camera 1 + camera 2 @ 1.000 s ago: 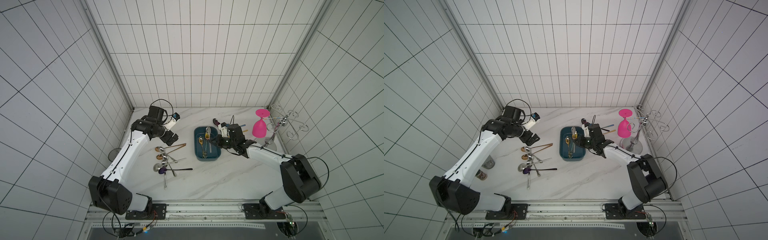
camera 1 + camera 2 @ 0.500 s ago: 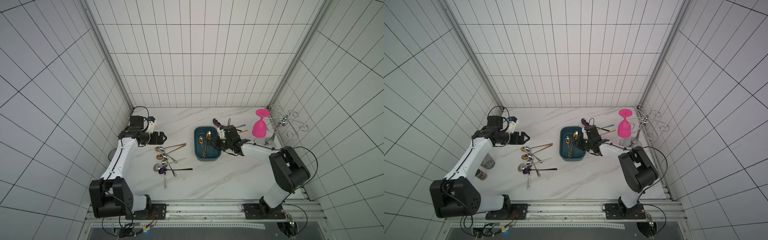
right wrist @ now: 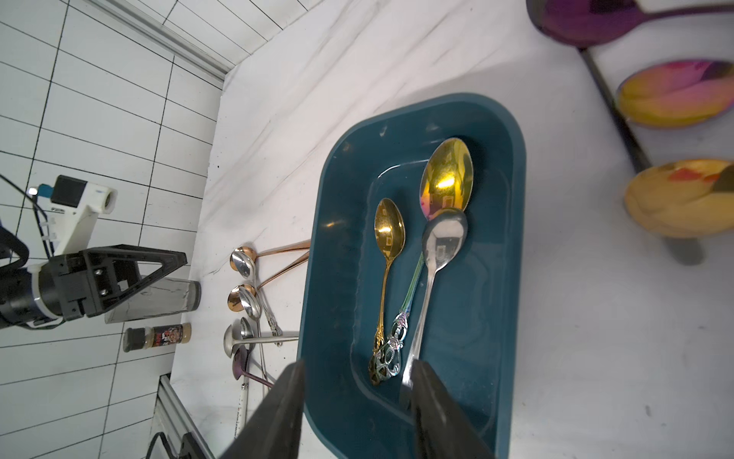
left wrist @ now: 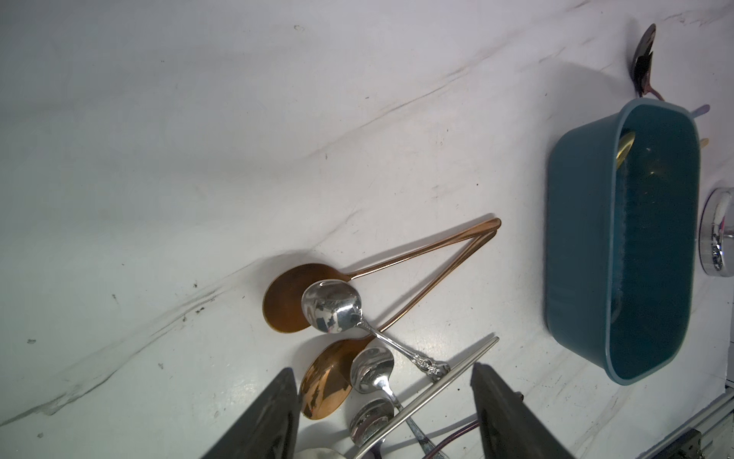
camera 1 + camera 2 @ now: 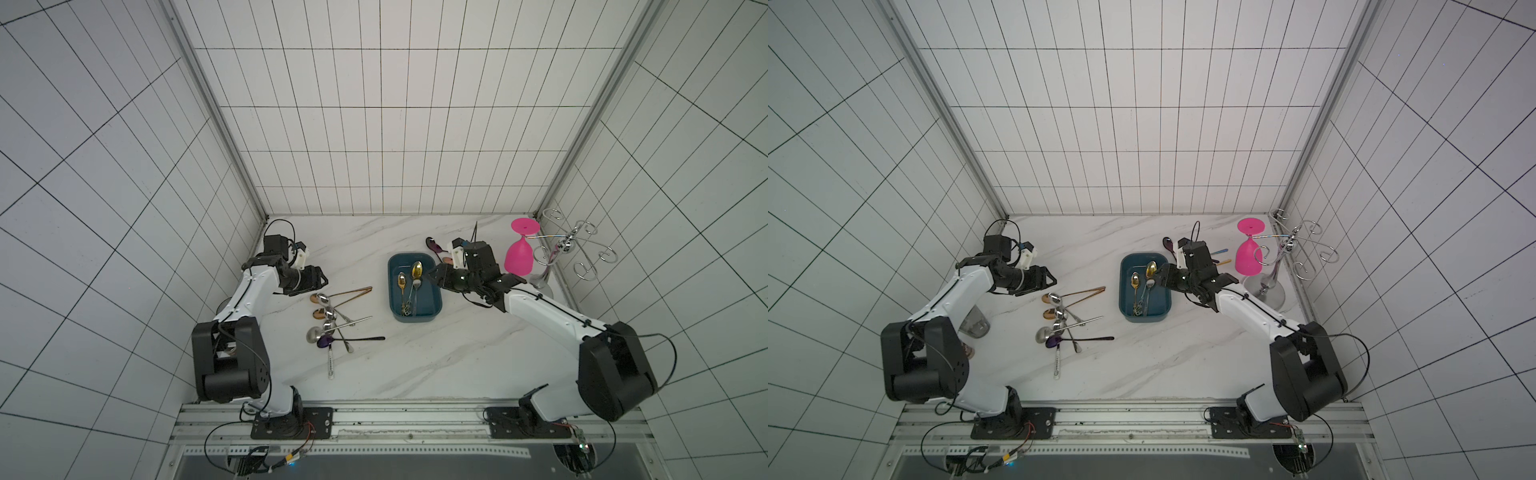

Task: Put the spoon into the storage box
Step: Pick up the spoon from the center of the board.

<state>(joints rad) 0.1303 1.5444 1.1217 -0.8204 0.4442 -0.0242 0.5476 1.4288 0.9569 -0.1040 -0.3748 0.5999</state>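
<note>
The dark teal storage box (image 5: 414, 321) (image 5: 1144, 318) sits mid-table. Three spoons lie inside it: a silver one (image 3: 444, 234), a large gold one (image 3: 447, 175) and a small gold one (image 3: 389, 230). My right gripper (image 5: 436, 277) (image 3: 357, 397) hovers over the box's far right end, open; the silver spoon's handle end lies beside one finger, not pinched. Left of the box is a pile of loose spoons (image 5: 332, 320) (image 5: 1063, 320). My left gripper (image 5: 316, 277) (image 4: 383, 413) is low at the pile's far end, open, with spoon bowls and a steel handle (image 4: 437, 381) below its fingers.
A pink goblet (image 5: 519, 253) hangs upside down on a chrome wire rack (image 5: 569, 245) at the far right. More spoons, one of them purple (image 5: 434, 245), lie behind the right gripper. A glass tumbler (image 5: 976, 324) and a spice jar (image 3: 159, 336) stand by the left wall.
The right gripper has opened and let go of the silver spoon, which now lies in the box. The left arm has come down over the spoon pile, its jaws narrowing.
</note>
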